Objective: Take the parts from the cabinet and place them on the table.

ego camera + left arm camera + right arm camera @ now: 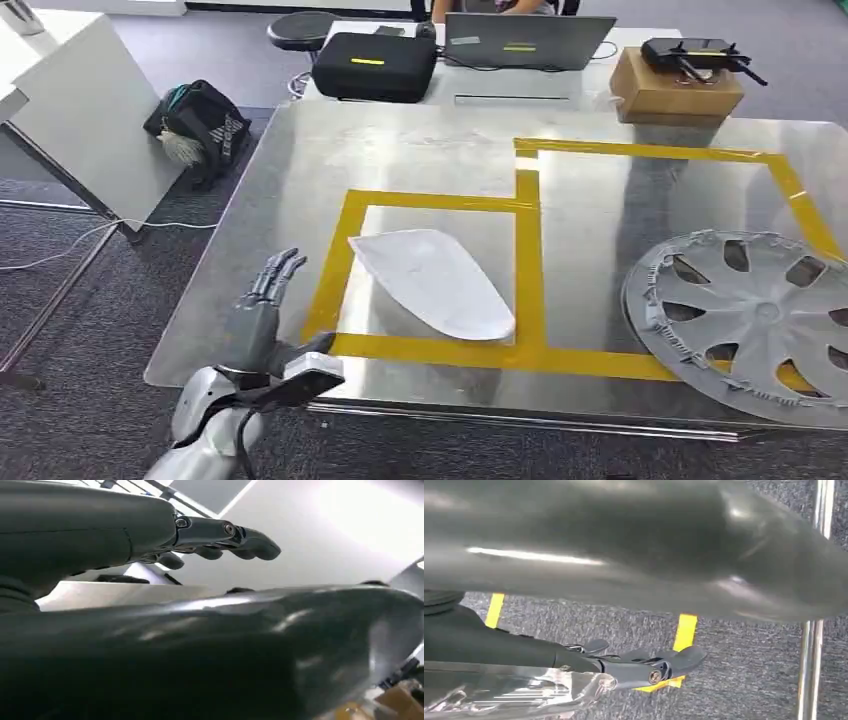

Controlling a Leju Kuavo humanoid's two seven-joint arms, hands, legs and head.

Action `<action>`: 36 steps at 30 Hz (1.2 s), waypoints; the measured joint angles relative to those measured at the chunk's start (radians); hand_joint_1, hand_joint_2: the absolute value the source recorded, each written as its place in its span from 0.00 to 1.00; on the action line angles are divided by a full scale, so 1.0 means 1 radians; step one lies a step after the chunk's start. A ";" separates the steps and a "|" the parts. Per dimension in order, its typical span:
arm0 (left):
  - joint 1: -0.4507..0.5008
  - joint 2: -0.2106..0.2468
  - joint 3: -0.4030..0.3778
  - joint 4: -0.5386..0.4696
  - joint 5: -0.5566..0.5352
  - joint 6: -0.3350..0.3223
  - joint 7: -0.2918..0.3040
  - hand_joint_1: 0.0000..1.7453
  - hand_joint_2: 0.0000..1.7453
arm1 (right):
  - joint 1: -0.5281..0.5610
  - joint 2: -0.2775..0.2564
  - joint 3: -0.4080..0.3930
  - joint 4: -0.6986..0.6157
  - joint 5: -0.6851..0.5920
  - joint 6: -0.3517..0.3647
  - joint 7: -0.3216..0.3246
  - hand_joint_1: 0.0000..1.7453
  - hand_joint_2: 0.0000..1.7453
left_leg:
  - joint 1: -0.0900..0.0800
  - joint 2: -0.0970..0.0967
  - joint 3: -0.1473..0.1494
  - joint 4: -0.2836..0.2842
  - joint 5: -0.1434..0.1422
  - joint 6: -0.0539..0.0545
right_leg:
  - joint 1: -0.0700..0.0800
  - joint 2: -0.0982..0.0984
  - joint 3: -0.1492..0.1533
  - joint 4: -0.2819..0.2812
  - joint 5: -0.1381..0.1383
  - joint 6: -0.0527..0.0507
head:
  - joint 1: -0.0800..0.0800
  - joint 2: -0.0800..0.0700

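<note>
We see the left hand (262, 300) at the table's (300, 160) near-left edge, fingers spread, holding nothing. The white part (435, 282) lies inside the left yellow-taped square; the wheel cover (745, 310) lies near-right. The right hand (644, 665) (fingers extended) grips nothing.

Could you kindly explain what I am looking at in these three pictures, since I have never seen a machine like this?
This is a humanoid robot with two silver arms ending in many-fingered hands. The wide picture comes from a camera high on its body, looking down at a shiny metal table marked with yellow tape. On the table lie a white curved panel inside one taped box and a grey wheel cover at the right. The left hand is raised at the table's near edge with its fingers spread, holding nothing.

The other two pictures come from cameras at each wrist, so each mostly shows a big dark thumb up close. The right wrist view shows the right hand over grey carpet, with its fingers straight and nothing between them.
</note>
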 joint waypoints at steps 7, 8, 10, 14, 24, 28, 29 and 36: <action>0.049 0.010 0.055 -0.031 0.025 0.005 -0.026 0.00 0.00 | 0.004 0.000 -0.011 0.000 -0.002 0.002 -0.005 0.00 0.00 | 0.016 0.001 0.039 -0.019 -0.010 0.005 | -0.006 -0.003 -0.168 0.317 -0.108 0.019 | 0.005 0.000; 0.052 0.010 0.059 -0.032 0.025 0.005 -0.026 0.00 0.00 | 0.004 0.000 -0.011 0.000 -0.002 0.002 -0.006 0.00 0.00 | 0.021 -0.001 0.046 -0.018 -0.016 -0.002 | -0.009 -0.003 -0.145 0.261 -0.059 0.024 | 0.005 0.000; 0.052 0.010 0.065 -0.034 0.025 0.005 -0.027 0.00 0.00 | 0.003 0.000 -0.013 0.000 -0.002 0.001 -0.006 0.00 0.00 | 0.035 -0.002 0.064 -0.012 -0.032 -0.021 | -0.020 -0.009 -0.055 0.074 0.041 0.039 | 0.006 0.000; 0.053 0.011 0.073 -0.043 0.025 0.005 -0.031 0.00 0.00 | -0.001 0.006 -0.017 0.003 -0.002 0.003 -0.006 0.00 0.00 | 0.027 -0.006 0.067 0.002 -0.039 -0.044 | -0.014 0.002 -0.026 0.050 0.006 0.010 | 0.001 0.000; 0.089 0.003 0.189 0.001 0.312 -0.069 -0.206 0.00 0.00 | 0.001 0.006 -0.028 0.003 0.010 -0.005 0.003 0.00 0.00 | 0.008 0.002 -0.029 0.215 -0.116 -0.023 | 0.015 0.003 -0.054 0.046 0.027 -0.045 | -0.011 0.000; 0.089 -0.021 0.300 0.049 0.417 -0.048 -0.236 0.00 0.00 | 0.003 0.012 -0.035 0.003 0.013 -0.011 0.005 0.00 0.00 | -0.015 0.011 0.075 0.016 -0.058 0.007 | 0.025 0.000 -0.063 0.045 0.042 -0.040 | -0.009 0.000; 0.088 -0.026 0.334 0.071 0.458 -0.038 -0.236 0.00 0.00 | 0.003 0.012 -0.037 0.003 0.015 -0.012 0.006 0.00 0.00 | -0.017 0.010 0.071 0.010 -0.058 0.007 | 0.022 -0.001 -0.064 0.044 0.046 -0.035 | -0.010 0.000; 0.102 -0.031 0.526 0.184 0.593 -0.036 -0.237 0.00 0.00 | 0.007 0.013 -0.056 0.003 0.025 -0.016 0.008 0.00 0.00 | -0.003 0.005 0.020 -0.006 0.003 0.019 | 0.017 -0.003 -0.150 0.312 -0.156 0.000 | -0.007 0.000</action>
